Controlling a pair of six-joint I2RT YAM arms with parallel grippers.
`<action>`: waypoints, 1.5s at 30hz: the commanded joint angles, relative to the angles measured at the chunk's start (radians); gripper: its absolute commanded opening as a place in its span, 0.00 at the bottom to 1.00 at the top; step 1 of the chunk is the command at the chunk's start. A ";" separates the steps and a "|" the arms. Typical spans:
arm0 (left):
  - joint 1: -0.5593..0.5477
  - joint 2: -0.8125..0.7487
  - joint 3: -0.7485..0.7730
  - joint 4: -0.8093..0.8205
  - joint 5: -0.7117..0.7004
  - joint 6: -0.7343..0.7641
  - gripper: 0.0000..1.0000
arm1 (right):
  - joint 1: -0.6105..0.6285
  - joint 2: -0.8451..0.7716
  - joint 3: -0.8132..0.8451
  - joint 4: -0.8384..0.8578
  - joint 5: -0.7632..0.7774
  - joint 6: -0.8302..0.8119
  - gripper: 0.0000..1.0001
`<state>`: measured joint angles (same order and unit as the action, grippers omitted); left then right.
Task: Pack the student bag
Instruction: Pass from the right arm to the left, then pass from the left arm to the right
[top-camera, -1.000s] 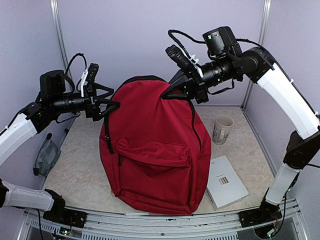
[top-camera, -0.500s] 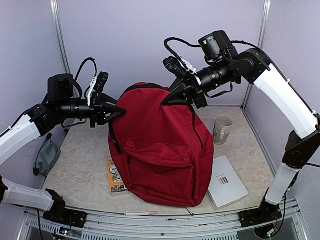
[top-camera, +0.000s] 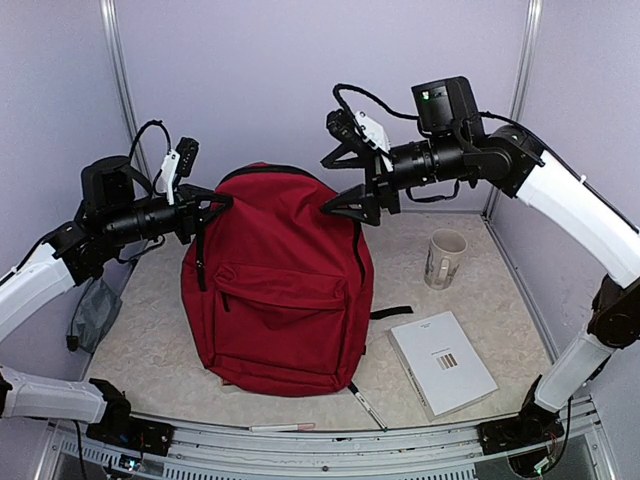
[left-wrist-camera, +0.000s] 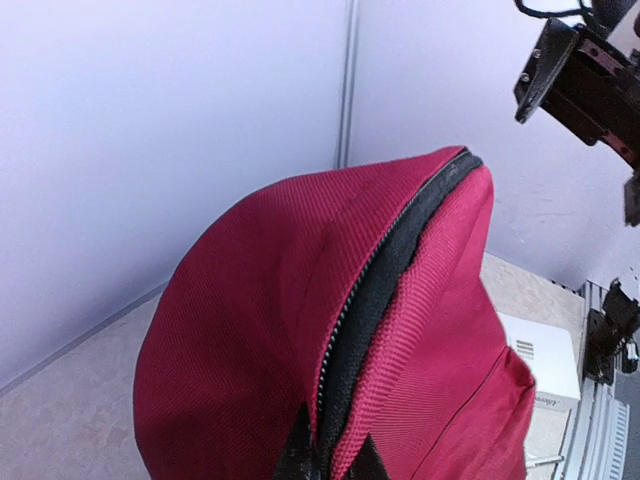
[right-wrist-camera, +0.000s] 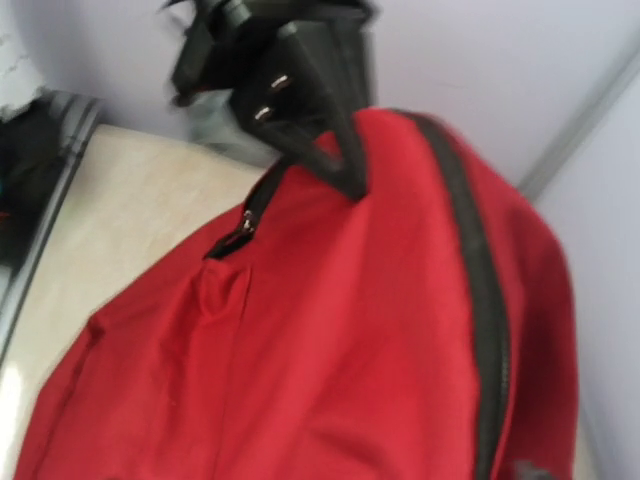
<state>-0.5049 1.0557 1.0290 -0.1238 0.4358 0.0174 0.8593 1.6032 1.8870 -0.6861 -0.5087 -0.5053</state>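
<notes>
Two pincers flank the student bag (top-camera: 280, 290): the left gripper (top-camera: 208, 205) pinches its upper edge, while the right gripper (top-camera: 343, 182) gapes wide beside its top.

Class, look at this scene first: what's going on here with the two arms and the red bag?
The bag stands upright on the table. The left gripper is shut on its upper edge by the zip, holding it up. The right gripper is open close by the bag's top, gripping nothing. The zip looks closed. A mug, a white book and a pen sit outside the bag, so packing is not done.
</notes>
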 joint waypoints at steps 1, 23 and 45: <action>0.008 -0.017 0.023 0.141 -0.144 -0.078 0.00 | 0.008 -0.048 -0.026 0.207 0.061 0.168 1.00; -0.025 -0.012 0.000 0.167 -0.081 -0.067 0.00 | 0.037 0.439 0.477 0.094 0.082 0.181 0.96; -0.050 0.000 0.016 0.062 0.092 0.073 0.96 | -0.009 0.100 0.161 0.243 -0.006 0.199 0.00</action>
<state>-0.5484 1.0630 1.0183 -0.0456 0.4866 0.0280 0.8726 1.8343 2.0853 -0.5907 -0.4404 -0.3382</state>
